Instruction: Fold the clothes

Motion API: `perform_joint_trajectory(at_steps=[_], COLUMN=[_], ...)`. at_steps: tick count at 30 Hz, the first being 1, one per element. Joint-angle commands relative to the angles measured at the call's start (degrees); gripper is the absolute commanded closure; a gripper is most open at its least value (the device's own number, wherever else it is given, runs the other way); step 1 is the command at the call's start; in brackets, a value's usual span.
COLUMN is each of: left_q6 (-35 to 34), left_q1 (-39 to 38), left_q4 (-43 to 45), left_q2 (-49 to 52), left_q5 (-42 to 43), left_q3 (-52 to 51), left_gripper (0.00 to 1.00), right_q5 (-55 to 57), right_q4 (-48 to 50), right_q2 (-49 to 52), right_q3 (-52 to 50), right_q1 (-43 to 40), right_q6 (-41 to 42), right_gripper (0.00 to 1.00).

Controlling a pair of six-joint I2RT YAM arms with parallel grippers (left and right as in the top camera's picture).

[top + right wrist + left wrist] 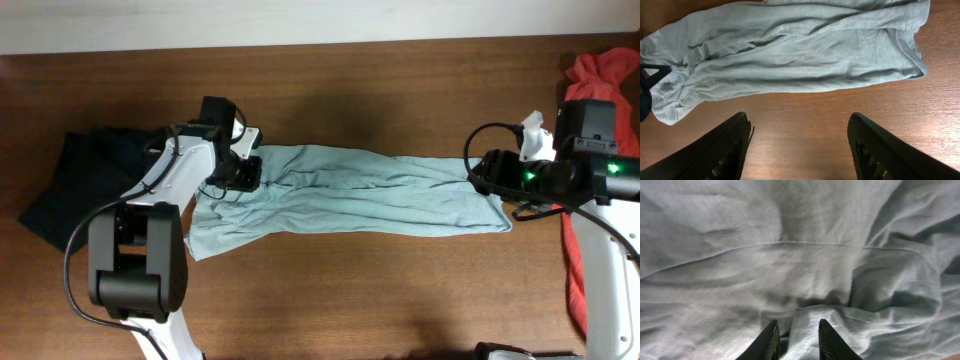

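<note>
Dark left jaws, seen close from the wrist, stand narrow and close around a raised fold of the pale grey-blue T-shirt (805, 255) near its left end. Farther off, the right jaws hang wide apart and hold nothing, high above the shirt's right end. Overhead, the T-shirt lies stretched crosswise and wrinkled on the table between both arms, with a dark navy garment (60, 195) at the left and a red-orange garment (605, 65) at the right.
</note>
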Motion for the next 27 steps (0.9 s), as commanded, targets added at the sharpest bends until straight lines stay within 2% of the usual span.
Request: perform_joint_trajectory(at_steps=[1, 6, 12, 16, 21, 27], left_q6=[1.36, 1.33, 1.31, 1.33, 1.31, 0.02], left_q1=[0.2, 0.2, 0.2, 0.2, -0.48, -3.45], left_q4=[0.02, 1.14, -2.03, -9.4, -18.4, -24.13], left_q2=[2.01, 2.27, 2.21, 1.84, 1.14, 1.16], left_q5=[-1.92, -0.61, 2.23, 4.24, 11.34, 16.61], left_q3=[0.17, 0.5, 3.87, 9.64, 16.48, 16.94], left_gripper=[0.75, 0.99, 0.99, 0.99, 0.99, 0.99], right_q5=[-0.5, -0.5, -0.5, -0.5, -0.5, -0.48], right_q4=[-0.2, -0.15, -0.2, -0.26, -0.17, -0.15], right_q2=[-0.66, -0.66, -0.66, -0.66, -0.63, -0.66], right_q3=[-0.07, -0.07, -0.07, -0.07, -0.07, -0.07], right_q1=[0.35, 0.35, 0.35, 0.35, 0.35, 0.35], right_q6=[-0.02, -0.02, -0.02, -0.02, -0.02, -0.02], right_gripper=[0.35, 0.35, 0.35, 0.35, 0.35, 0.35])
